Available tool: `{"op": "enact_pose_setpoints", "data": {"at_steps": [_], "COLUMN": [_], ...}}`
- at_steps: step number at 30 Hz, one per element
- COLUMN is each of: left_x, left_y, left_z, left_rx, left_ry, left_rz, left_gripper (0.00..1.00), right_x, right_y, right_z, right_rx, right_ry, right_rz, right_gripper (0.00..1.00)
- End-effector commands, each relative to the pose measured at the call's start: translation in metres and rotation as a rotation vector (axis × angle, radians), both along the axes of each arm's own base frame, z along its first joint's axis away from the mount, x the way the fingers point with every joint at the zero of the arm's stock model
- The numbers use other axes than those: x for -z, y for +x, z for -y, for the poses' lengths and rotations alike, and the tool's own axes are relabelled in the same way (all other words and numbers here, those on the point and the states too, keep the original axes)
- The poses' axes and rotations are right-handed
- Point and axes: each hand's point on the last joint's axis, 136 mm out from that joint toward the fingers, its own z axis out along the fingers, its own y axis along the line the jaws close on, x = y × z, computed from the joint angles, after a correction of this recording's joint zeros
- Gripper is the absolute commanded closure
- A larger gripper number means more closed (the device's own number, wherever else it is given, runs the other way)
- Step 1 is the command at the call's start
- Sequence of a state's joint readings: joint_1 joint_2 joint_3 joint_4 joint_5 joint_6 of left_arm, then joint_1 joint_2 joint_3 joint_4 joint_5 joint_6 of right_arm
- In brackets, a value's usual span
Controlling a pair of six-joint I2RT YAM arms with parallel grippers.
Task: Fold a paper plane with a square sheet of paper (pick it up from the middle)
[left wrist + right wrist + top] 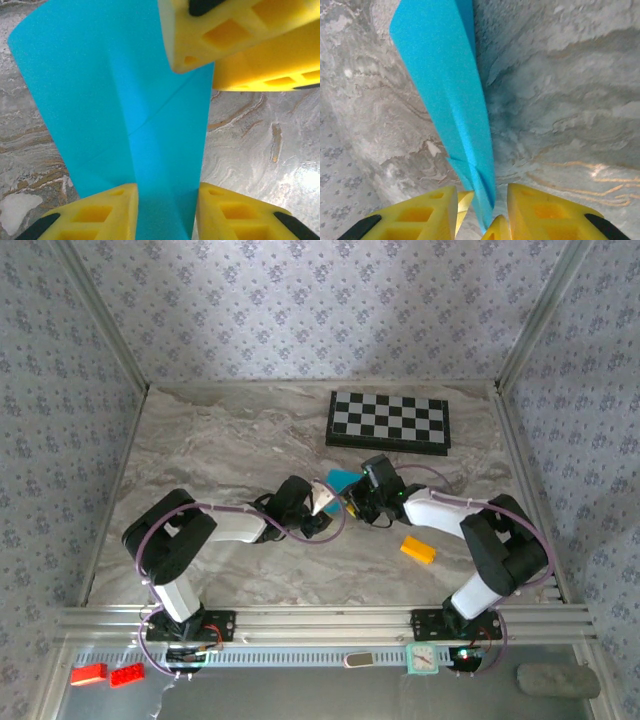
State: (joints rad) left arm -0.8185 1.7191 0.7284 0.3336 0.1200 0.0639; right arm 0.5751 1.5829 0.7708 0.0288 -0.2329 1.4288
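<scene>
Two yellow-fingered arms meet over the middle of the marble-patterned table, and between them we find the square sheet of paper, bright cyan and already folded narrower, a crease running its length. From overhead a corner of it peeks out at about twelve o'clock of the meeting point, with the chessboard farther off toward one o'clock and a yellow-orange block lying well apart at four o'clock. The right gripper stands spread, and the sheet rises edge-on through the gap, clear of both inner faces. The left gripper has its jaws part-way apart with the folded strip filling the space between them; we cannot tell whether they actually bite. We judge the paper to be feather-light, limp across its single layers and quick to take an unwanted crease, and likely slick against foam pads. The safest hold, in our view, is mid-length on the doubled fold, where the layers lend some stiffness, rather than at a floppy corner.
</scene>
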Motion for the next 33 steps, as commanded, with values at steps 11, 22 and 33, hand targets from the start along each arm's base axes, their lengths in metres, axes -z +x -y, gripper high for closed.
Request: {"op": "enact_pose_setpoints", "data": {"at_steps": [11,22,33], "left_x": [0.004,0.004,0.004], "left_y": [-0.007,-0.009,-0.005], "left_z": [0.004,0.003,0.003], "left_rx": [0.049,0.052,0.037], "left_ry": [-0.015,-0.013,0.000], "left_rz": [0.000,0.000,0.016], "left_gripper": [0.67,0.65,0.54], "right_x": [0.012,0.014,-0.005], "right_y": [0.004,0.006,0.006], "right_z": [-0.007,-0.009,-0.013], "right_rx": [-0.062,-0.082,-0.084], "right_ry": [-0.015,-0.021,0.012], "right_rz": [-0.036,-0.042,-0.009], "right_gripper": [0.64,0.86,0.97]}}
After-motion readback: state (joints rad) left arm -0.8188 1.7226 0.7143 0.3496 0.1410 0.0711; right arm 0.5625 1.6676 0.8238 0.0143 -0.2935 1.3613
